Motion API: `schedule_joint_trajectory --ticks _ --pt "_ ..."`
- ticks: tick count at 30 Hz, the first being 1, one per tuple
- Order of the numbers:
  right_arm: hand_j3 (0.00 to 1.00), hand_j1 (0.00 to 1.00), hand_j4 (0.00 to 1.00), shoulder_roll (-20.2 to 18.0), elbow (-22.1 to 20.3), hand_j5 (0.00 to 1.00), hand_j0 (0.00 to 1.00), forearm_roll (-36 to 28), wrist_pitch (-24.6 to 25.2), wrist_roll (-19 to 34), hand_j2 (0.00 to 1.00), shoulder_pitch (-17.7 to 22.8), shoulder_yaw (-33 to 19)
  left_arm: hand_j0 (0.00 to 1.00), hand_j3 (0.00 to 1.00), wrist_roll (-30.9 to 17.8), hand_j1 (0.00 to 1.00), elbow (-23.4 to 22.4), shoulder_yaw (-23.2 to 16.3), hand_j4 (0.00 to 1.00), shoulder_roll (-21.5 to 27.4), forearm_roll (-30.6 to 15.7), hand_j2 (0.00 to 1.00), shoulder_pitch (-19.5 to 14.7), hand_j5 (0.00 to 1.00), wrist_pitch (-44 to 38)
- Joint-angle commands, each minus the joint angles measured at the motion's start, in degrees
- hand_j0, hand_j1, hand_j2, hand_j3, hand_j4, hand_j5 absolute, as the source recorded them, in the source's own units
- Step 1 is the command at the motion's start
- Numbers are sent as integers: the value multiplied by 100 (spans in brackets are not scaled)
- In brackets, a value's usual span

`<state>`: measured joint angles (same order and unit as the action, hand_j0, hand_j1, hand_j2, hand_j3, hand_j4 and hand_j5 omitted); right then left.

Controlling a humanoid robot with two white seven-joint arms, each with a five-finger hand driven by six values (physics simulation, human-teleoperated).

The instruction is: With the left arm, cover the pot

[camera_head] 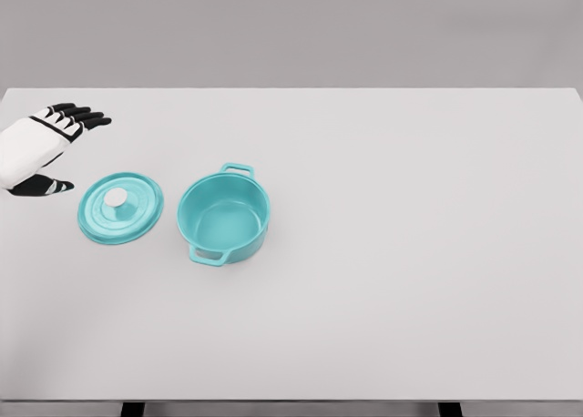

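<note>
The left robot hand (46, 148), fingers spread and empty, hovers at ten o'clock of the lid (120, 208). It should pinch the lid's knob (116, 197), then centre the lid over the pot (224, 218).

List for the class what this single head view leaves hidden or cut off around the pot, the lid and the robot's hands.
- Left hand: its arm is cut off by the left edge.
- Right hand: out of the picture entirely.
- Pot: far outer wall hidden by its own rim; underside unseen.
- Lid: underside hidden, as it lies flat on the table.
- Table legs: only dark stubs at the bottom edge.
</note>
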<state>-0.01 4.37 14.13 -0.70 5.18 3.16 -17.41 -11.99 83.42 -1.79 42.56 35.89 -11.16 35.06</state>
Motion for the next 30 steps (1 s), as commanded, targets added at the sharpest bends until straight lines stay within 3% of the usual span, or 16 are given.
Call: schedule_joint_trajectory --ticks 1,8,10,12,14,15,16,20,22,30 --pt "100 100 100 1 2 100 100 2 0 1 100 0 1 100 100 3 100 -1 4 100 7 -38 100 0 100 -6" --pt "100 100 100 1 2 100 100 2 0 1 100 0 1 100 100 -6 100 -203 -31 100 -2 -91 100 -44 100 -6" --pt "100 100 100 1 2 100 100 2 0 1 100 0 1 100 100 -444 100 -405 -146 100 -2 -109 100 -114 100 -6" --pt "100 100 100 1 2 100 100 2 0 1 100 0 1 100 100 -1156 100 -528 -216 100 7 -363 100 -395 100 -6" --pt "100 100 100 1 2 100 100 2 0 1 100 0 1 98 98 -1280 98 -660 -654 98 217 -741 98 -668 98 -6" --pt "100 100 100 1 2 100 100 2 0 1 100 0 1 90 90 -1280 90 -765 -944 90 349 -951 90 -799 90 -6" --pt "100 100 100 1 2 100 100 2 0 1 100 0 1 81 81 -1350 81 -889 -1490 81 525 -1242 81 -1133 81 -6" --pt "100 100 100 1 2 100 100 2 0 1 100 0 1 81 81 -1605 81 -1064 -1991 81 622 -1348 81 -1617 81 -6" --pt "100 100 100 1 2 100 100 2 0 1 100 0 1 74 74 -1605 74 -1064 -2062 74 631 -1339 74 -1635 74 -6" --pt "100 100 100 1 2 100 100 2 0 1 100 0 1 75 75 -1579 75 -1073 -2027 75 640 -1357 75 -1600 75 -6"
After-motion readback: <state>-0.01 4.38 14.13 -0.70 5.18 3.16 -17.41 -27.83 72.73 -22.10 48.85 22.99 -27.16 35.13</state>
